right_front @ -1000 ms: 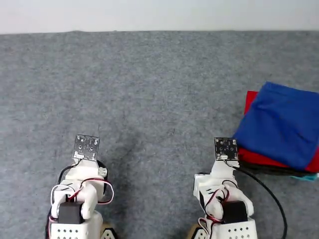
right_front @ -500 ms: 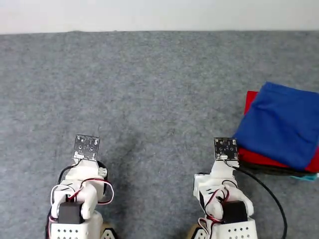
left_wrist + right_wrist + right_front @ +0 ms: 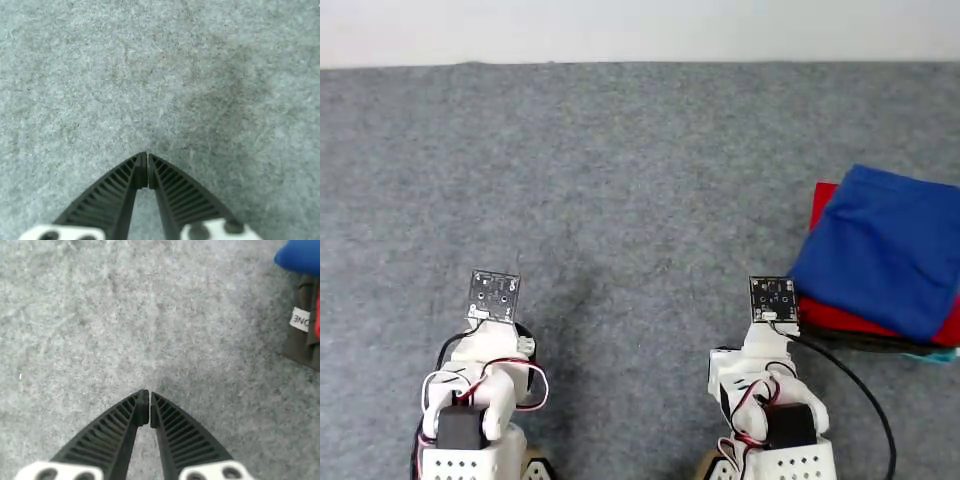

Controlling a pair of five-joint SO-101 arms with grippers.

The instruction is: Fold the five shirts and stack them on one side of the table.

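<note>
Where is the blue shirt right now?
In the high view the blue shirt lies folded on top of the red shirt at the right edge of the table, just beyond the right arm.

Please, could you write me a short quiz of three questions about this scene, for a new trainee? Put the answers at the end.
1. True or false: the left gripper holds a shirt.
2. Which shirt tops the stack? A) red B) blue C) black
3. Beside which arm does the stack lie?

Key:
1. False: its fingers are shut on nothing.
2. B, the blue shirt.
3. The right arm.
</note>
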